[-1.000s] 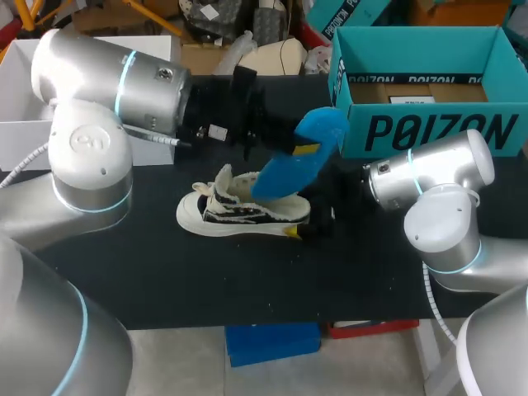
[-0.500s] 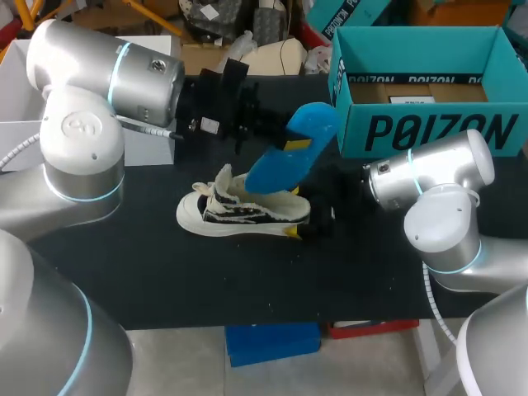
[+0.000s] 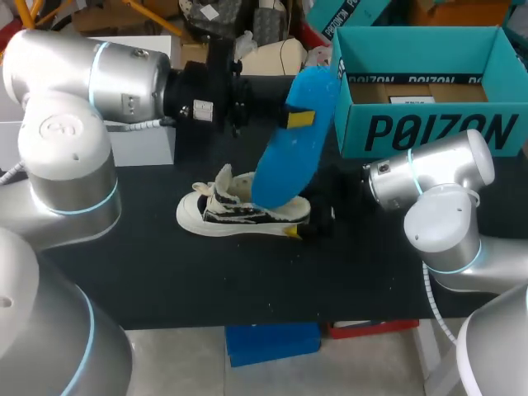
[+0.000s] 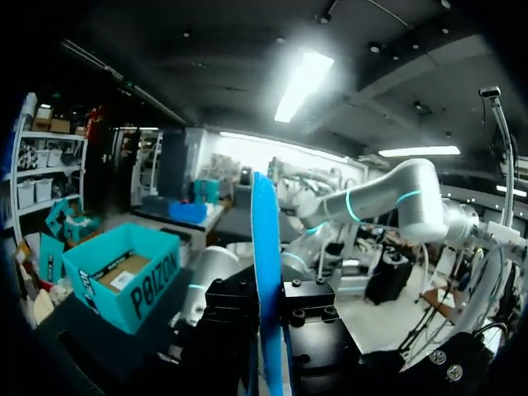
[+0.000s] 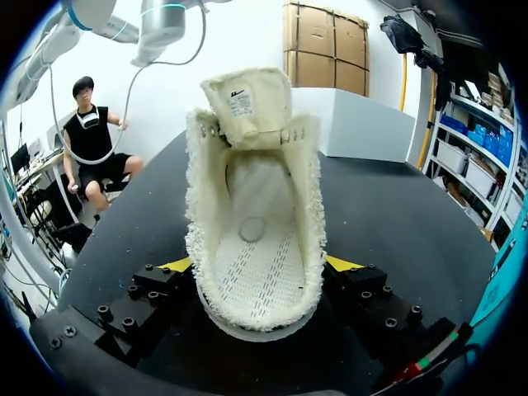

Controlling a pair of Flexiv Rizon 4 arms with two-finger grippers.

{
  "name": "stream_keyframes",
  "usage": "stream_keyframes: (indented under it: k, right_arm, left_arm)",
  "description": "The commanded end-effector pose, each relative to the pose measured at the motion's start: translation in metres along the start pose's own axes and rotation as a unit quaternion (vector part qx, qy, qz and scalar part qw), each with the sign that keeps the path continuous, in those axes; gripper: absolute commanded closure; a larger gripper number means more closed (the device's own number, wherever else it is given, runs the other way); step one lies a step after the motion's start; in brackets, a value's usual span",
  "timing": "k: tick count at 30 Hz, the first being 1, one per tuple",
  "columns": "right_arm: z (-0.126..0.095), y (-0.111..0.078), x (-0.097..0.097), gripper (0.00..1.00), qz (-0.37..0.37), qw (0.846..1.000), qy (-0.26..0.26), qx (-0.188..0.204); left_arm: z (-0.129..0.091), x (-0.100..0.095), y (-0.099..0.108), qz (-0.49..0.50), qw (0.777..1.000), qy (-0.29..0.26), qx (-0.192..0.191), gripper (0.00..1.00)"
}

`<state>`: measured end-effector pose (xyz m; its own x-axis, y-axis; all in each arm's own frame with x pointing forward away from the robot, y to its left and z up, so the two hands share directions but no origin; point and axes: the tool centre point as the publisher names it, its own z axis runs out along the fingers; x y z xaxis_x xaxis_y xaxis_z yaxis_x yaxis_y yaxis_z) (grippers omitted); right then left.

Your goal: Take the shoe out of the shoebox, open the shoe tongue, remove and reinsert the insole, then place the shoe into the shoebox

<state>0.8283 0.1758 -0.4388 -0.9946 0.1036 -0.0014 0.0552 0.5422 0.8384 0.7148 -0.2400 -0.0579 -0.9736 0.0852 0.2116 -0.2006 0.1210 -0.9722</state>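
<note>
Blue insole (image 3: 285, 165) stands clamped in the left gripper (image 3: 293, 118) above the cream shoe (image 3: 239, 210), whose heel the right gripper (image 3: 312, 224) pinches on the black table (image 3: 165, 264); teal shoebox (image 3: 429, 128) bears dark lettering

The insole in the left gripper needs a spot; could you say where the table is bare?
Widest bare table: the strip between the shoe and the near edge. A smaller patch lies between the shoe's toe and the left arm. Crowded around the heel, where the right gripper clamps it, and toward the shoebox.
</note>
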Motion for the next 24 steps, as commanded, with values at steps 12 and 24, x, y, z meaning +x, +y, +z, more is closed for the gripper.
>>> stream_keyframes:
  k: [12, 24]
  right_arm:
    - [0.004, -0.002, 0.000, 1.00, 0.001, 1.000, -0.001, 0.002]
    - [0.004, -0.002, 0.000, 1.00, 0.001, 1.000, -0.001, 0.002]
  left_arm:
    - [-0.004, 0.059, -0.048, -0.049, 0.992, -0.049, 0.105, 1.00]
    - [-0.008, 0.082, -0.075, -0.027, 0.988, -0.032, 0.148, 1.00]
